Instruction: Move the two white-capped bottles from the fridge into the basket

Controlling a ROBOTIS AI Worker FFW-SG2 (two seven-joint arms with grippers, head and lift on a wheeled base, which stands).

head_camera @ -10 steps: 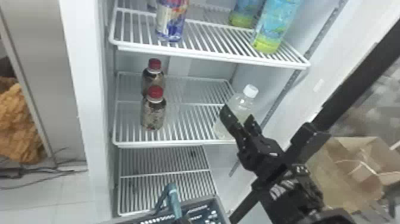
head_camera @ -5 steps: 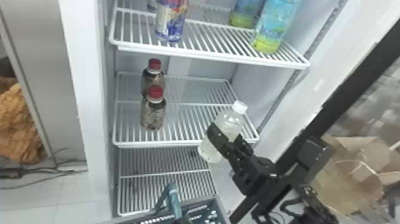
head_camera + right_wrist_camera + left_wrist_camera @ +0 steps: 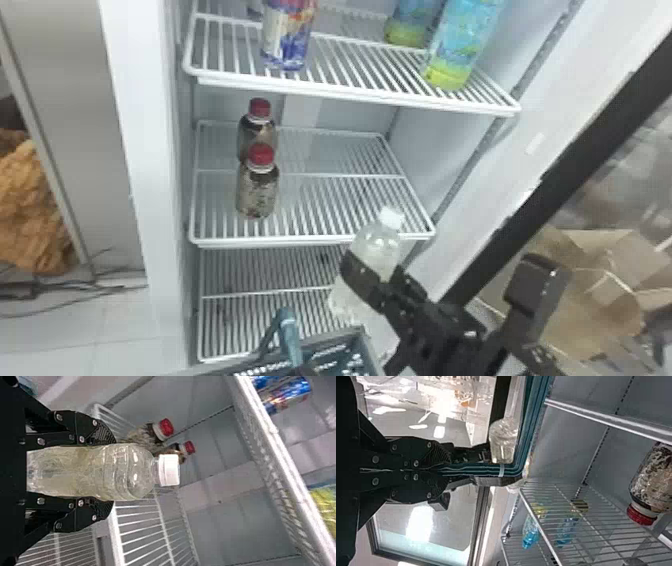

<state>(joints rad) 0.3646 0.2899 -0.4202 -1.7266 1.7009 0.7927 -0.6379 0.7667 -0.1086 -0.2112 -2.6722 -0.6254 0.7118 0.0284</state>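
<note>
Your right gripper (image 3: 109, 473) has its two black fingers closed around the middle of a white-capped bottle (image 3: 377, 245), one on each side of the body, with the white cap (image 3: 169, 470) free beyond the fingertips. You have that bottle leaning in front of the middle shelf (image 3: 310, 242), near its front edge, with the basket (image 3: 370, 352) low beneath. Your left gripper (image 3: 502, 469) is pinched on the basket's rim; a clear bottle shape (image 3: 503, 441) lies beside the basket's wall there, but I cannot tell whether it is the second bottle.

Expect a fair weight from the pale liquid, with a slosh if you swing it. The walls look like thin, springy plastic, so they'd likely dent before they break; chilled, they may also be damp and slippery. You're best off keeping the hold at mid-body, just firm enough to stop a slide or a twist, and leaving the cap alone. Straighten the bottle before you lower it base first, and mind the basket's handle (image 3: 289, 332) on the way in
</note>
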